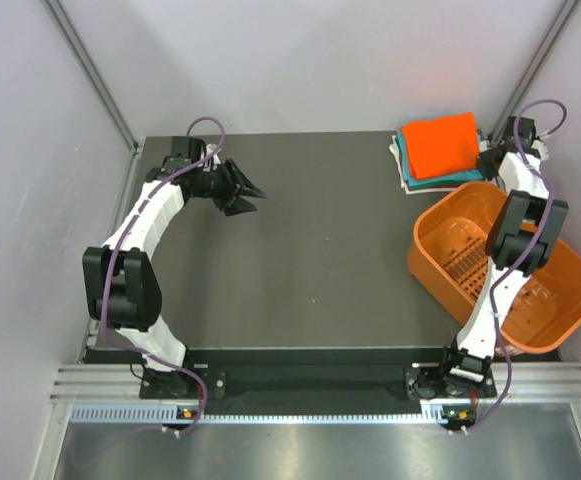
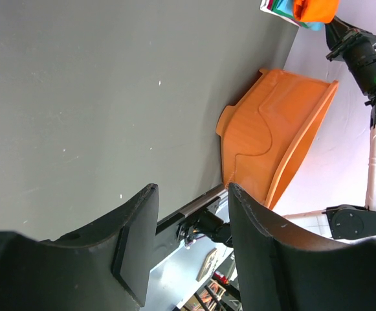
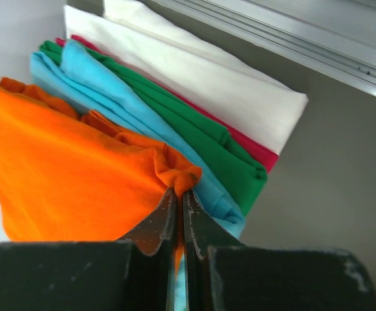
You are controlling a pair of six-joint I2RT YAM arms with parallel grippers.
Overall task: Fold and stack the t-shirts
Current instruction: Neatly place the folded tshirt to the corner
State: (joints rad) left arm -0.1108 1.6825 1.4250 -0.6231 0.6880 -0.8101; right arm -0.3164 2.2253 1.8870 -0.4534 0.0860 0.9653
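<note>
The t-shirts lie in a folded stack at the table's far right corner, the orange t-shirt [image 1: 440, 143] on top. In the right wrist view the orange t-shirt [image 3: 65, 162] lies over a turquoise one [image 3: 110, 91], then green [image 3: 194, 129], red [image 3: 259, 152] and white [image 3: 207, 84] ones. My right gripper [image 3: 181, 192] is shut on a bunched corner of the orange cloth, at the stack's right side [image 1: 488, 160]. At the far left my left gripper [image 1: 255, 192] hangs open over bare table, with nothing between its fingers [image 2: 191, 188].
A rigid orange slotted basket [image 1: 560, 300] sits at the right edge, just in front of the stack, with the right arm reaching over it; its side [image 2: 272, 142] also shows in the left wrist view. Grey walls stand close behind the table and on both sides.
</note>
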